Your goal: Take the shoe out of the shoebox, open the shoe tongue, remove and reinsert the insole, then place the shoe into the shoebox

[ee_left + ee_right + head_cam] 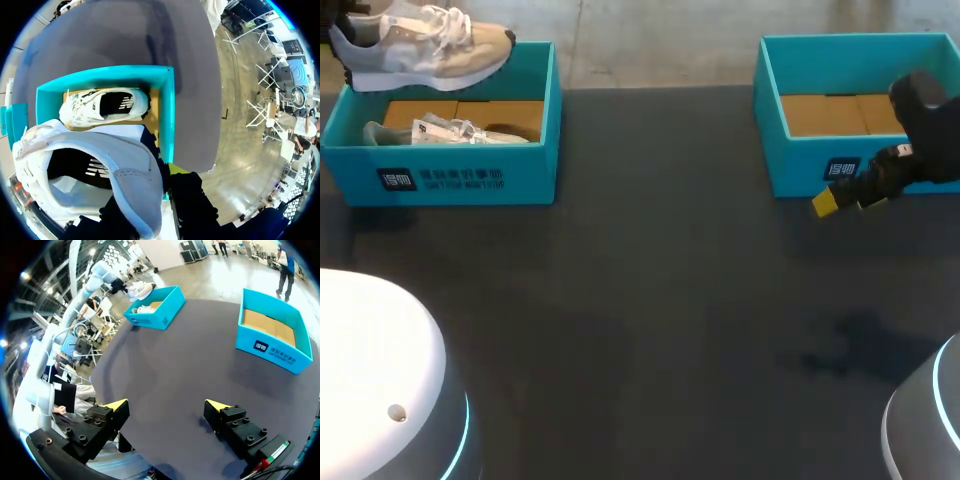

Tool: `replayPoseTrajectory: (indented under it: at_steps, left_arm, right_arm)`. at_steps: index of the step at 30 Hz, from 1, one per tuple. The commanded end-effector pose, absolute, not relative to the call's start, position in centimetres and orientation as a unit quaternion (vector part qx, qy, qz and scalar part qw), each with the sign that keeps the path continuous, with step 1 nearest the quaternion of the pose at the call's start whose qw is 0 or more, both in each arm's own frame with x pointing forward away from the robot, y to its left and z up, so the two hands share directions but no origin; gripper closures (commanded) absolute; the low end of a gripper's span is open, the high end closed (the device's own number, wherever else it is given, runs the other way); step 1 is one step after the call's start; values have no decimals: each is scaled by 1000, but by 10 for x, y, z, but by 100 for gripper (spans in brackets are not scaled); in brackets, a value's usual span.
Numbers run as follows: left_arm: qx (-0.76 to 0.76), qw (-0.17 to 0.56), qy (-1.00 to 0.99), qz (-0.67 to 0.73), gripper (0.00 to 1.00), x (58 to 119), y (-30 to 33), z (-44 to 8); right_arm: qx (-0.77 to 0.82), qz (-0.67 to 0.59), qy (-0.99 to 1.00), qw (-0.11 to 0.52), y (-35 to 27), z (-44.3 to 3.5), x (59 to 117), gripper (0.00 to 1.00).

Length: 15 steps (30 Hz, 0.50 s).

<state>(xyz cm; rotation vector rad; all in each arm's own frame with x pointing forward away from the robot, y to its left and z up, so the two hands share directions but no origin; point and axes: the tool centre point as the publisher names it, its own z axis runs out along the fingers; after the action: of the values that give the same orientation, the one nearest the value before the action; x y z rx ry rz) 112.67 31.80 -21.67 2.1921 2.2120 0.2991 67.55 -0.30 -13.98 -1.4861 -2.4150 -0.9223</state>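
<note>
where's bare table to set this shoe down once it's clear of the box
The widest free patch is the dark table between the left shoebox and the right shoebox. The right shoebox's floor is bare too. Crowded: the left shoebox, with a second shoe below the lifted shoe, and the right shoebox's front, where the open right gripper hangs.

Even indoor light, faint soft shadows on table

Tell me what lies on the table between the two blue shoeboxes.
Nothing: the head view shows only bare dark table between the left shoebox and the right shoebox.
</note>
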Motion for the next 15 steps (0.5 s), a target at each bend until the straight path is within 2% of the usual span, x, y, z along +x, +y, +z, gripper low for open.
replayPoseTrajectory:
  at_steps: [1, 15]
  left_arm:
    - [706, 2, 702, 91, 100, 1140, 317, -226]
    - [721, 1, 689, 75, 100, 1134, 314, -246]
  right_arm:
    - [-497, -307, -808, 81, -2, -140, 678, 0]
    - [-497, -307, -808, 81, -2, -140, 678, 0]
